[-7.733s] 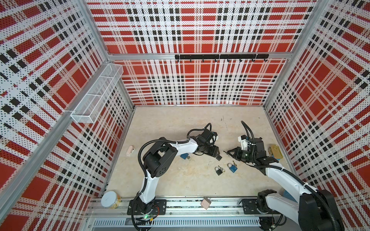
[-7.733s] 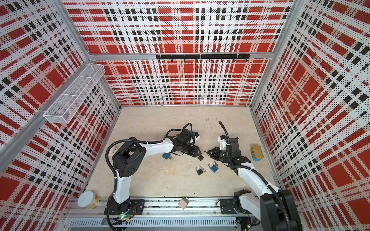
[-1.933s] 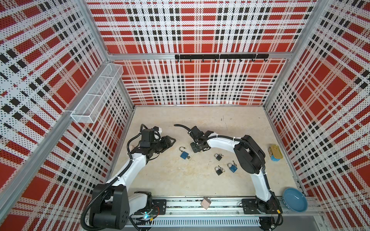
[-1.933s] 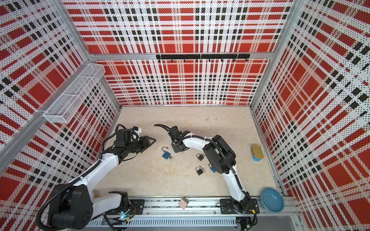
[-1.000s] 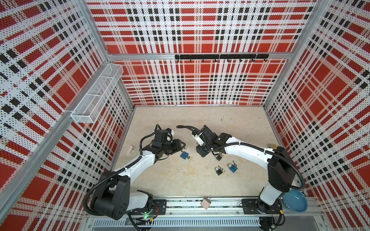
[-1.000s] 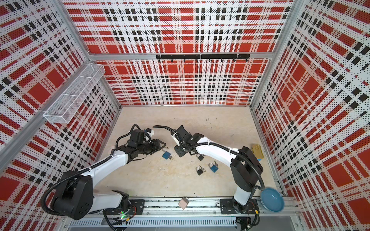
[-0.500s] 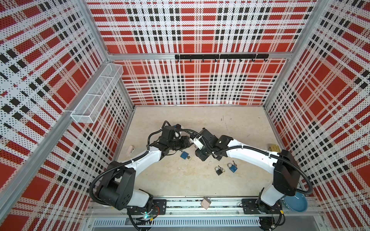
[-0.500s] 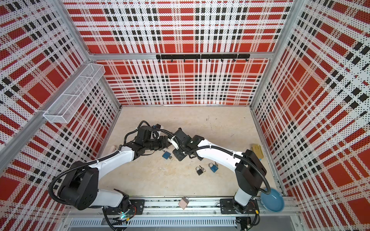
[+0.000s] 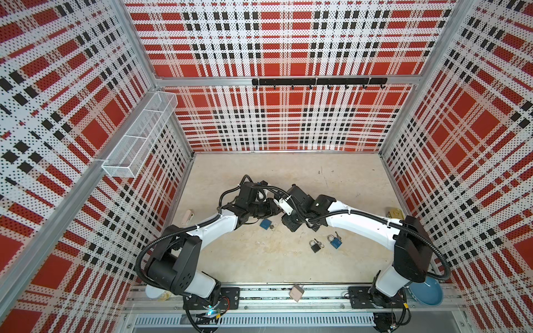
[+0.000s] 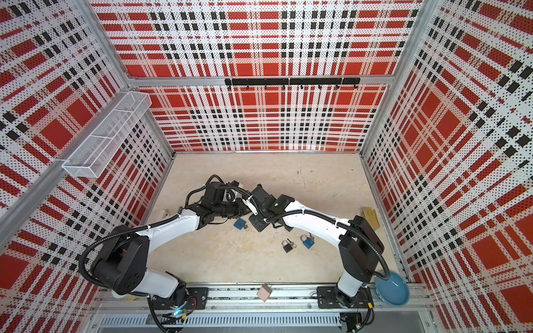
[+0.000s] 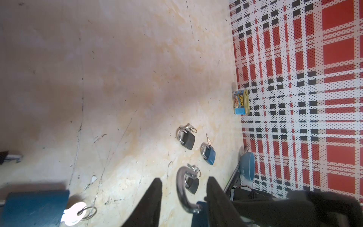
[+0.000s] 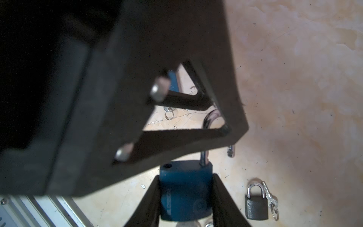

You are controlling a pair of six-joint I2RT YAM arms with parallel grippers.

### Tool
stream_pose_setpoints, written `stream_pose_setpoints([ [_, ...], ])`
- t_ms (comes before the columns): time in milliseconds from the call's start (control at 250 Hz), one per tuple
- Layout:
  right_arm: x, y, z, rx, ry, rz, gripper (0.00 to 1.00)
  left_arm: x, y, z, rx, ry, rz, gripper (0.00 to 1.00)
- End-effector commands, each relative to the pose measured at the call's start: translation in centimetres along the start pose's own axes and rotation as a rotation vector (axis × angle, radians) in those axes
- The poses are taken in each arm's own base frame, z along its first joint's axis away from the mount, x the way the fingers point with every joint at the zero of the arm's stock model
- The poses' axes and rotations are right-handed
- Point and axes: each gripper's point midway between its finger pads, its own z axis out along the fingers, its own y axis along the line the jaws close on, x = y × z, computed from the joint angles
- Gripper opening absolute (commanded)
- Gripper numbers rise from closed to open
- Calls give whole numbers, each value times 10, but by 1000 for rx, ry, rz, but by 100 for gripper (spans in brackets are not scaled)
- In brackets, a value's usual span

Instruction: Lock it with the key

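In both top views the light is bright and even. The plaid walls [image 9: 288,57] bow outward toward the edges, and shadows on the pale surface [image 9: 259,259] are soft and short. From my left wrist, a dull shade covers half the surface, the key [image 11: 75,213] is blown out to white glare, and my left claw [image 11: 183,178] shows dark and blurred. From my right wrist, that claw looms black and unfocused, while the blue padlock [image 12: 185,192] in my right claw [image 12: 185,175] looks sharper.
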Motion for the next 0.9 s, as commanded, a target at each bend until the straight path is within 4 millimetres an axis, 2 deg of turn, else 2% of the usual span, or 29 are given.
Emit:
stream_pose_setpoints([
  [0, -15, 2, -16, -1, -65, -14, 23, -8, -16, 5, 44, -4, 31, 40],
  [376, -16, 2, -18, 3, -71, -14, 23, -6, -17, 15, 45, 15, 29, 37],
  [628, -16, 2, -20, 5, -76, -19, 22, -8, -16, 17, 49, 10, 16, 37],
  [896, -14, 2, -22, 6, -79, -20, 20, -11, -17, 17, 79, -2, -16, 33],
])
